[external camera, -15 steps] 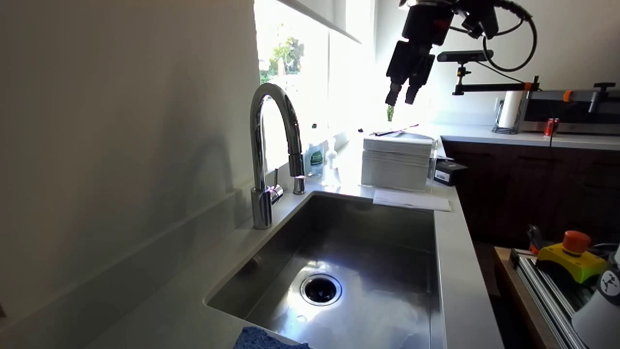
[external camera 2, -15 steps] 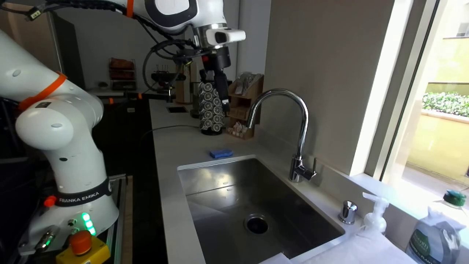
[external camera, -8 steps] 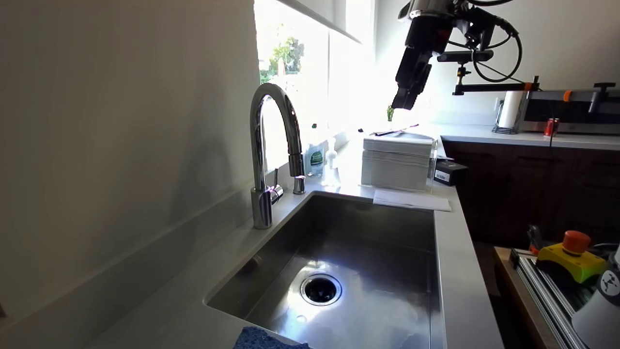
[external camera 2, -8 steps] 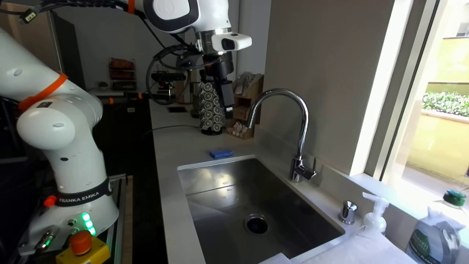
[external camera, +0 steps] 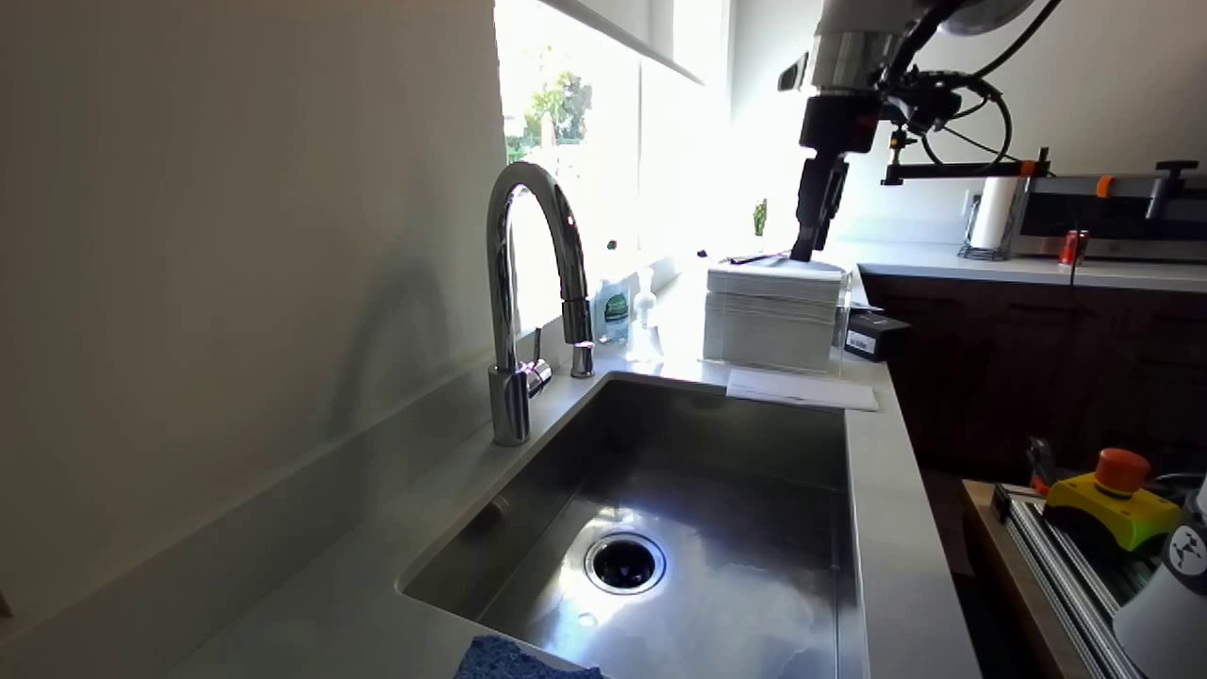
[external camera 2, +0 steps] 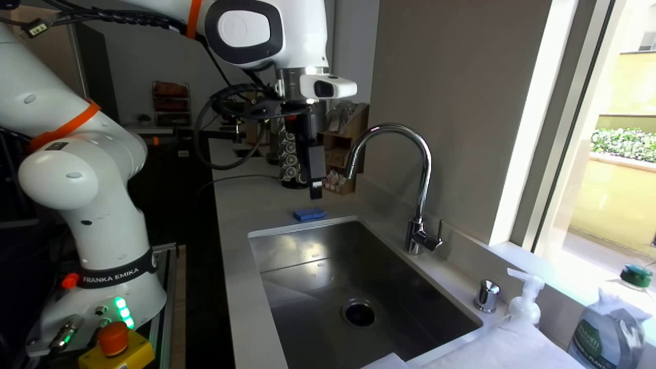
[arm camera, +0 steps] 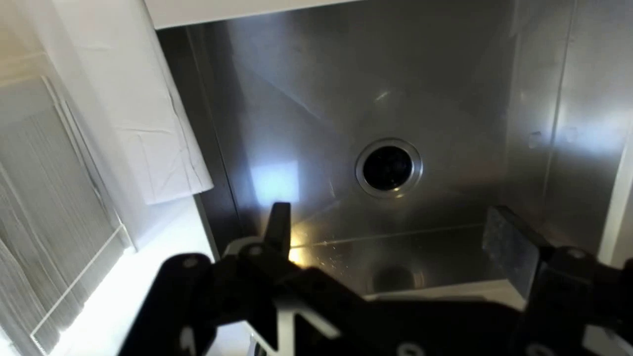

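My gripper (arm camera: 388, 215) stands open in the wrist view, its two fingers wide apart with nothing between them. Behind them lies the steel sink (arm camera: 420, 74) with its round drain (arm camera: 388, 168). In both exterior views the black gripper (external camera: 807, 250) (external camera 2: 315, 192) points downward above counter height, touching nothing that I can see. A curved chrome faucet (external camera: 504, 283) (external camera 2: 426, 174) rises beside the sink (external camera 2: 318, 292). A blue sponge (external camera 2: 309, 214) rests on the counter at the sink's edge. Folded white paper (arm camera: 143, 133) overhangs another edge, near a stack of white towels (external camera: 773, 325).
A soap pump (external camera 2: 525, 302) and a detergent bottle (external camera 2: 607, 323) stand by the window. A tower of pods (external camera 2: 290, 159) and a wooden rack (external camera 2: 338, 154) are on the counter behind the gripper. A black box (external camera: 875, 336) sits beside the towels.
The gripper has come down and now hangs more upright. Its wrist has turned, so the fingers line up behind each other in an exterior view. The things on the counter have not moved.
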Robot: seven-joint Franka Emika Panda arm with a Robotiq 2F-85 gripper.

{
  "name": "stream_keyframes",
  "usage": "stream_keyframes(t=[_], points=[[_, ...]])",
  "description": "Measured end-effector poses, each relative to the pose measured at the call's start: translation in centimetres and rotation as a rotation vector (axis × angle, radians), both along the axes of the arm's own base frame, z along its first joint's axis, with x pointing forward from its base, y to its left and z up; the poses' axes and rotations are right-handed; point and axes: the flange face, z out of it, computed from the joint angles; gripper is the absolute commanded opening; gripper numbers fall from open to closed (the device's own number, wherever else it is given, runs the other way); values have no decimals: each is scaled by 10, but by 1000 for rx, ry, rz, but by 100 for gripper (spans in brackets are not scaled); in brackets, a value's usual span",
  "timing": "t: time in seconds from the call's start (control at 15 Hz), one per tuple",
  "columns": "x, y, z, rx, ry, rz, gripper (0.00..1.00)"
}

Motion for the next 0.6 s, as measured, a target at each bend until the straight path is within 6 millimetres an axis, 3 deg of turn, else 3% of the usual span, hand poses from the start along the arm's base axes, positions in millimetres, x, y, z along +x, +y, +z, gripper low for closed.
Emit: stream_keyframes(t=[0.33, 0.6], points=[[-9, -57, -42, -7, 58, 3, 100], [-7, -87, -73, -20, 50, 12, 100]])
